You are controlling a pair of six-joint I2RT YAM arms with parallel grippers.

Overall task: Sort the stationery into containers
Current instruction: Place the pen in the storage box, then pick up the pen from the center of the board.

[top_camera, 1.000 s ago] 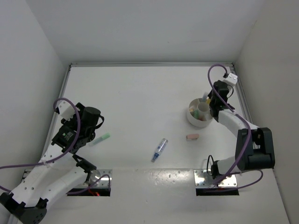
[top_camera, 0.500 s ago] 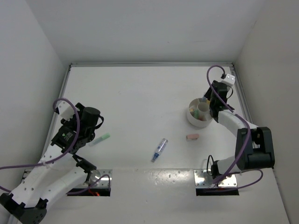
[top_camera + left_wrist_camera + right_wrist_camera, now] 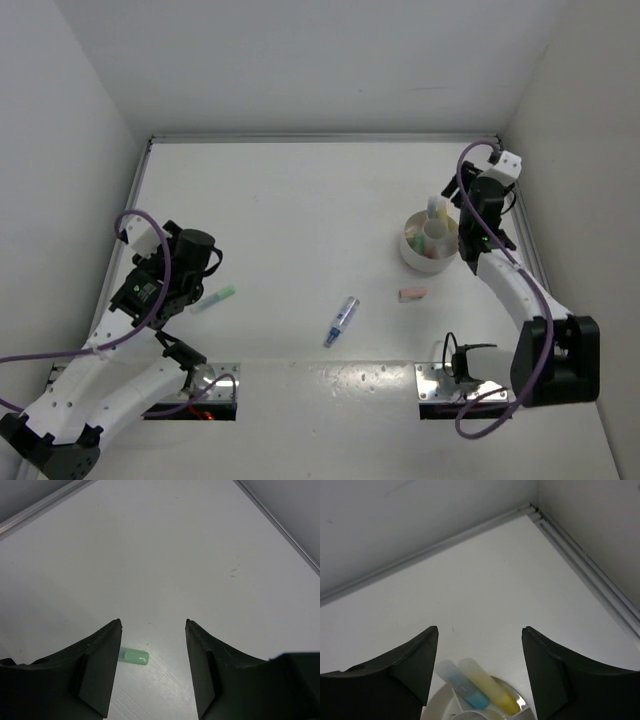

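The left claw [image 3: 153,625] is open and holds nothing; the green pen [image 3: 135,656] lies just by one finger; the right claw [image 3: 480,630] is open and empty above the white bowl [image 3: 420,263]; a blue pen [image 3: 464,685] and a yellow pen [image 3: 487,690] lean inside it.

The worktop carries 2 loose pens: 1 green pen [image 3: 224,295] and 1 purple-blue pen [image 3: 342,320]. 1 pink eraser block [image 3: 412,294] lies there too. 1 round white divided bowl [image 3: 415,258] holds 1 blue pen [image 3: 462,682] and 1 yellow pen [image 3: 490,687]. There are 2 square metal plates [image 3: 228,368] [image 3: 428,380] and 2 robot arms [image 3: 110,390] [image 3: 510,285].
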